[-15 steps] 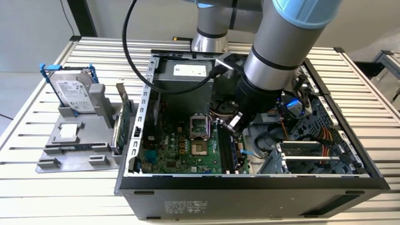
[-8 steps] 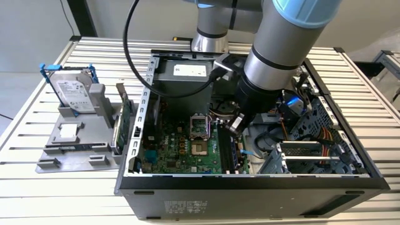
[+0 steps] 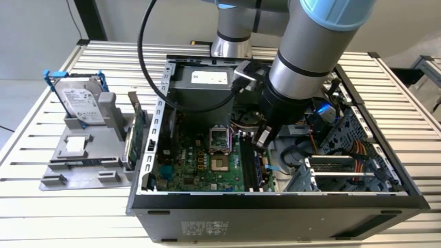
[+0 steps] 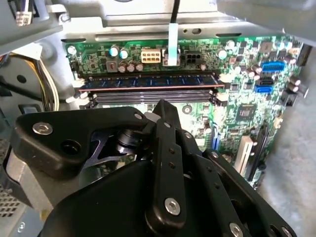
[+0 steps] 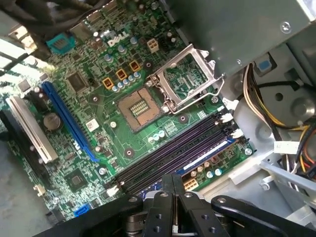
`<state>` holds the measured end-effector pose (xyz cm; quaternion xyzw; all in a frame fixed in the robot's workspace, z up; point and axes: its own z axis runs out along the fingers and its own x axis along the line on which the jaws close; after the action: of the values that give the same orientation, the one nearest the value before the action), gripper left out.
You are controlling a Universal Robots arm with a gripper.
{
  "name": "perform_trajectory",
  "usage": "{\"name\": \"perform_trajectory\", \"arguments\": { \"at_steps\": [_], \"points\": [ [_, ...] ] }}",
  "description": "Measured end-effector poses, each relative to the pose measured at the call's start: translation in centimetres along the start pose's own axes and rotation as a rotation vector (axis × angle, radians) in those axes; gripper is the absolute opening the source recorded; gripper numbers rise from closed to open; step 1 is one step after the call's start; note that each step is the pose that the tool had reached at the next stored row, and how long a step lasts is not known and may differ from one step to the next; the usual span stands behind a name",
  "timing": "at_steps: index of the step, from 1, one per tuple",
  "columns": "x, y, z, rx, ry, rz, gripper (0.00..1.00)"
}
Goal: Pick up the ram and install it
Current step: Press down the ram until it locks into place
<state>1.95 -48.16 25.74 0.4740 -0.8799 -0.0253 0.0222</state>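
The ram [image 4: 148,82] is a long blue-green stick with black chips. It stands on edge in one of the memory slots on the motherboard [image 5: 98,118], between the slot's end clips. In the exterior view the ram [image 3: 257,168] lies to the right of the processor socket. My gripper [image 3: 263,143] hangs over the far end of the slots, inside the open computer case. In both wrist views its black fingers [image 5: 165,197] are pressed together with nothing between them. The gripper [image 4: 160,106] hides part of the slots, so I cannot tell whether it touches the stick.
The open case [image 3: 276,199] has metal walls close around the arm. A power supply [image 3: 200,88] sits at the back and a drive cage with orange cables [image 3: 344,165] at the exterior view's right. A grey holder [image 3: 82,155] outside carries a hard drive [image 3: 82,101] and a green card [image 3: 138,129].
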Motion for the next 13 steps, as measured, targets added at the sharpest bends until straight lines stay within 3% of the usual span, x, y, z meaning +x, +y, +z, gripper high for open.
{"name": "perform_trajectory", "arguments": {
  "at_steps": [8, 11, 13],
  "points": [
    [0.0, 0.0, 0.02, 0.013, -0.0391, -0.092, 0.0],
    [0.0, 0.0, 0.04, 0.0186, -0.0501, -0.126, 0.0],
    [-0.01, 0.0, 0.05, 0.0207, -0.0533, -0.148, 0.0]
  ]
}}
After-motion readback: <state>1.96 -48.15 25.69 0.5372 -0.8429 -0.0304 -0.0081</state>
